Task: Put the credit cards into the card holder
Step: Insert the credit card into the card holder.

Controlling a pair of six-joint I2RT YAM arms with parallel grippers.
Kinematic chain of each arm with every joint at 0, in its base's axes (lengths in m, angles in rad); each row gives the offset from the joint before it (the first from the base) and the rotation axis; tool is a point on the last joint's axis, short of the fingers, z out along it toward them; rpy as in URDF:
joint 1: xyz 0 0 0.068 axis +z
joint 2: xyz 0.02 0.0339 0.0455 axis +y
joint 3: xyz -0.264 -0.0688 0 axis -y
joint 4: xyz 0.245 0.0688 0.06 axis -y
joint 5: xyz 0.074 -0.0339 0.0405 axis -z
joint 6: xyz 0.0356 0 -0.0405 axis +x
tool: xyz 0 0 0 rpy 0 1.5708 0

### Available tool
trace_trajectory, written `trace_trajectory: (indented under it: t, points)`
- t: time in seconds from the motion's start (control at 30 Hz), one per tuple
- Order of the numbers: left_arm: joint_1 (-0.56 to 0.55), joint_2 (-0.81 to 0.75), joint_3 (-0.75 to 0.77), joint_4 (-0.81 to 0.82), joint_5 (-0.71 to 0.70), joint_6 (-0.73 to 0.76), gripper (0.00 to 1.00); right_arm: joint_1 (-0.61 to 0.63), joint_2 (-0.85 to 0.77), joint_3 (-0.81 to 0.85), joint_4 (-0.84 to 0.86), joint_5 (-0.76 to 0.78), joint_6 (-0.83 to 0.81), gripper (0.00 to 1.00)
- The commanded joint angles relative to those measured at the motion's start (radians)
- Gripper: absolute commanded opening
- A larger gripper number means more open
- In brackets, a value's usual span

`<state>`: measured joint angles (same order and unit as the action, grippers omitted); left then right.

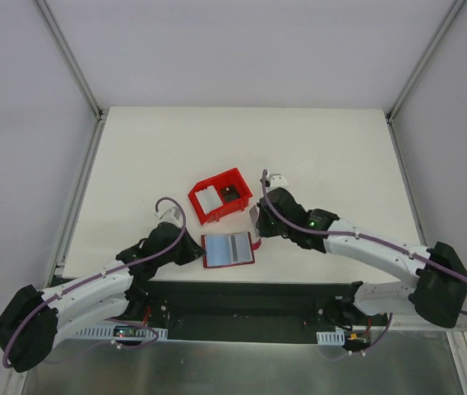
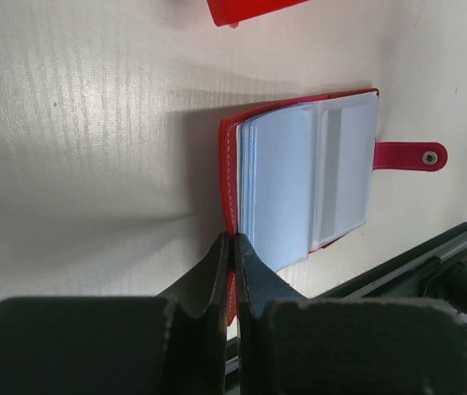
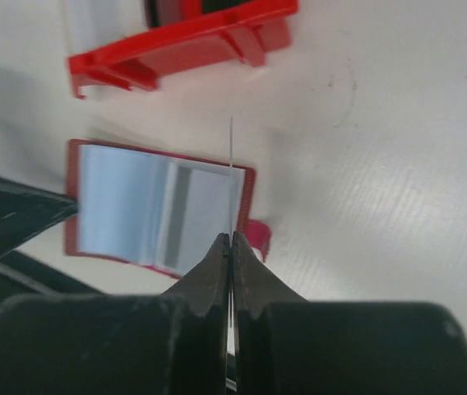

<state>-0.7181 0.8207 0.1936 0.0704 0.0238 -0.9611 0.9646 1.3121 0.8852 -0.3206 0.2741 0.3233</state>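
lying open at the lower centre of the overhead view, the small dark-red folding card holder [image 1: 228, 249] faces its pale plastic slots upward on the matte white table [image 1: 324, 148]. its snap tab [image 2: 410, 155] sticks out flat on the right side of the left wrist view.

the left gripper [image 2: 232, 245] has its dark fingers pressed together on the holder's red left-hand edge, pinning that edge between them.

the right gripper [image 3: 231, 243] has its fingers closed on a thin pale plastic credit card [image 3: 231, 148]. the card is seen edge-on as a fine upright line at the centre of the right wrist view. it is in the air just beyond the tab-side back corner of the open holder; its far edge does not touch a slot.

just above the holder in the overhead view sits a bright red open-fronted plastic bin [image 1: 214, 182], turned at an angle. inside it lie a second pale card [image 1: 207, 197] and a small black block [image 1: 229, 193].

the table surface is pale, with a fine woven texture and soft shadows under the arms. plain light grey walls [image 1: 233, 49] close it in on three sides, with slanting aluminium frame posts [image 1: 69, 58] at the far corners. a black base plate [image 1: 242, 300] runs along the bottom edge between the two arms.
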Motion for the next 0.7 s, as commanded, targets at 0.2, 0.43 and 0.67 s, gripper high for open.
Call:
trace_trajectory:
  t: [0.2,0.43,0.67]
  points:
    - [0.011,0.049,-0.042,0.055,0.004,-0.07,0.0,0.051,0.012,-0.207,0.504,-0.217,0.238,0.0]
    - [0.011,0.061,-0.057,0.068,-0.008,-0.105,0.0,0.068,0.133,-0.252,0.667,-0.263,0.27,0.0]
    - [0.011,0.052,-0.071,0.069,-0.012,-0.125,0.0,0.069,0.185,-0.299,0.724,-0.26,0.303,0.0]
